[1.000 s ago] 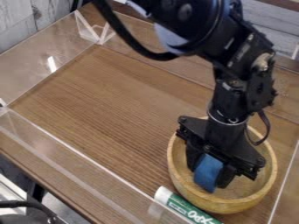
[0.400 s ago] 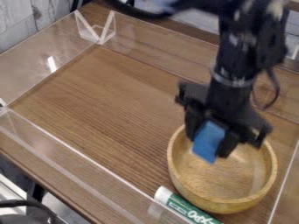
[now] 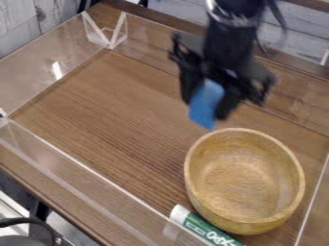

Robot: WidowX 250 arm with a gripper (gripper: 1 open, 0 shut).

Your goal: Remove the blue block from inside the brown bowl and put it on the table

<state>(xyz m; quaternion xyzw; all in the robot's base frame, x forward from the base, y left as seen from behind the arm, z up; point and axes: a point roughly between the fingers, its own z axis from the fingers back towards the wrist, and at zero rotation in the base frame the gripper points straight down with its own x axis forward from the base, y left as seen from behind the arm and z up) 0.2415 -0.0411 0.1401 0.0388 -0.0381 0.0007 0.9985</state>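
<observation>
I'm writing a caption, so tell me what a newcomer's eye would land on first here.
Probably the big brown bowl, empty at the table's near right. Next, the dark, blurred robot gripper above the table, beyond the bowl, with a bright blue block in its grip. A green-and-white tube also stands out, lying against the bowl's near left side.
</observation>
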